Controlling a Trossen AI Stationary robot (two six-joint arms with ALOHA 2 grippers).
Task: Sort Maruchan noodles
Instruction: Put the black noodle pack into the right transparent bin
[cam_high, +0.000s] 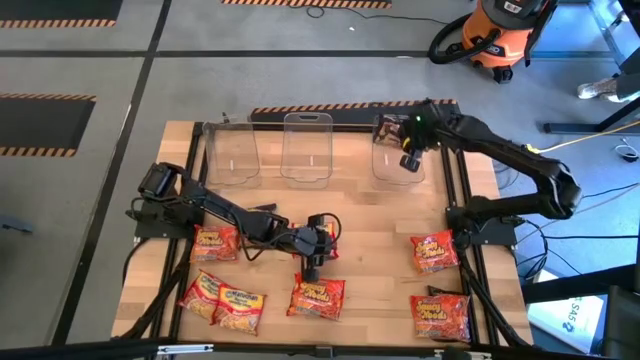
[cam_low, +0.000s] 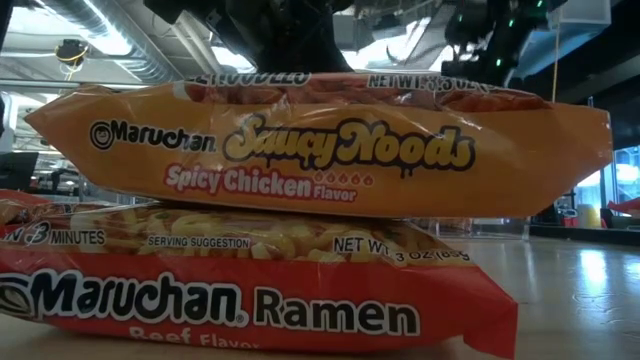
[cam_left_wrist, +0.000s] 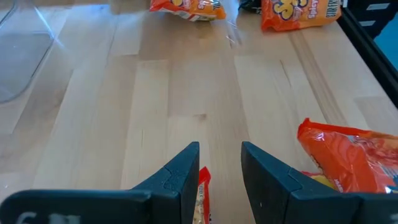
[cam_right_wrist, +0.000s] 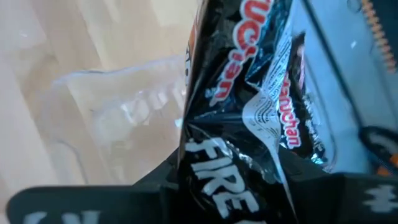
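Observation:
Several red and orange Maruchan noodle packets lie flat on the wooden table: at the left (cam_high: 215, 242), at the near left (cam_high: 238, 305) and at the right (cam_high: 433, 252). Near the front edge an orange Saucy Noods packet (cam_low: 320, 145) rests on a red Ramen packet (cam_low: 250, 300). My left gripper (cam_high: 312, 250) is at mid-table, part open and empty, above a red-and-yellow packet (cam_left_wrist: 203, 186). My right gripper (cam_high: 410, 160) is over the right clear bin (cam_high: 392, 165), shut on a black packet (cam_right_wrist: 249, 93). My left gripper has nothing between its two fingers. The fingers hide part of the red-and-yellow packet, which lies on the table below them. My right gripper pinches the black packet's crumpled lower end (cam_right_wrist: 230, 180) between its fingers. The packet stands out past the fingertips, lifted clear above the bin.
Three clear plastic bins stand in a row along the far side: left (cam_high: 232, 150), middle (cam_high: 306, 148) and right. Bare wood lies between the bins and the packets. Black frame rails (cam_high: 462, 215) run along the table's right side.

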